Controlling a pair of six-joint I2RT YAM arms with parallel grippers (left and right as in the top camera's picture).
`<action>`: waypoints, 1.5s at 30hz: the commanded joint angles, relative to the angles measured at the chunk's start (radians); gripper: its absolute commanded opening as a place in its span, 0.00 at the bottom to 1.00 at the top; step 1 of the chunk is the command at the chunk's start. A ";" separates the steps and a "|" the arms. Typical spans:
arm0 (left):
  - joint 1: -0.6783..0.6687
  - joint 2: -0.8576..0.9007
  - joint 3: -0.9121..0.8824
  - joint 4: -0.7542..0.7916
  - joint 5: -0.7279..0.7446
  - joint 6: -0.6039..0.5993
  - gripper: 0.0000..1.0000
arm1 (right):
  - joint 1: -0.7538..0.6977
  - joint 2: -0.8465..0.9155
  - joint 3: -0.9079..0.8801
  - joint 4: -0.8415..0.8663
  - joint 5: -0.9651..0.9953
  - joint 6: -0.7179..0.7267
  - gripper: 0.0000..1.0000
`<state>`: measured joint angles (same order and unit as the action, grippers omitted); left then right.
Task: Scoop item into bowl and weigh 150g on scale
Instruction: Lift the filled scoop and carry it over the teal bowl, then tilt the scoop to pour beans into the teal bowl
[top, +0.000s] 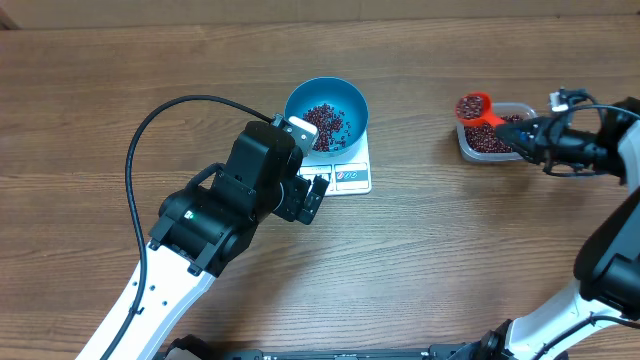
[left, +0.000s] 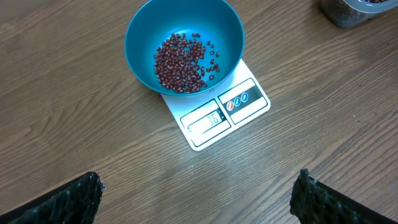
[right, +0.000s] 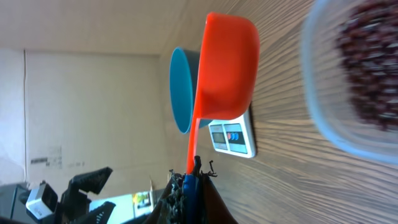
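Left wrist view: my left gripper (left: 196, 208) stands wide open with nothing in it. Its two dark padded fingers (left: 68, 202) sit at the bottom corners of the picture, and bare wooden table (left: 93, 130) lies between them. Well ahead of those fingertips, nearly centred between them, sits the white scale (left: 239, 106), with its display and label panel on the edge facing me. The light-blue bowl (left: 140, 43) stands on the scale's far part. A loose layer of dark red-brown beans (left: 183, 65) covers the bowl's floor and a few lie up its wall. The display shows digits, but they are too small for me to read with certainty.

From overhead, my left fingers hover high above the scale's front edge. They do not touch it.

My right gripper (top: 527, 132) is well apart from the bowl, off to the other side of the table. It is clamped on the thin handle of an orange scoop (top: 474, 104). The scoop's cup points away from my fingertips, toward the bowl, and is full of beans. It sits over the corner of a clear plastic tub (top: 465, 148), which holds more beans directly below my right fingers. I cannot tell whether the scoop touches the tub's rim.

In the right wrist view the scoop fills the space ahead of my closed fingers, with the bowl and scale beyond it.
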<state>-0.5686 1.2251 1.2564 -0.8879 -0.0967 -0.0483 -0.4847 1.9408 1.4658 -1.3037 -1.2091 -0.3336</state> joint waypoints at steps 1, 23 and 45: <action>0.005 0.003 0.016 0.002 0.012 0.019 1.00 | 0.057 -0.004 0.032 -0.008 -0.052 -0.016 0.04; 0.005 0.003 0.016 0.002 0.012 0.019 1.00 | 0.433 -0.016 0.142 0.312 0.001 0.260 0.04; 0.005 0.003 0.016 0.002 0.012 0.019 1.00 | 0.706 -0.026 0.143 0.461 0.534 0.169 0.03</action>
<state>-0.5686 1.2251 1.2564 -0.8879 -0.0967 -0.0483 0.1913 1.9404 1.5818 -0.8486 -0.7612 -0.0937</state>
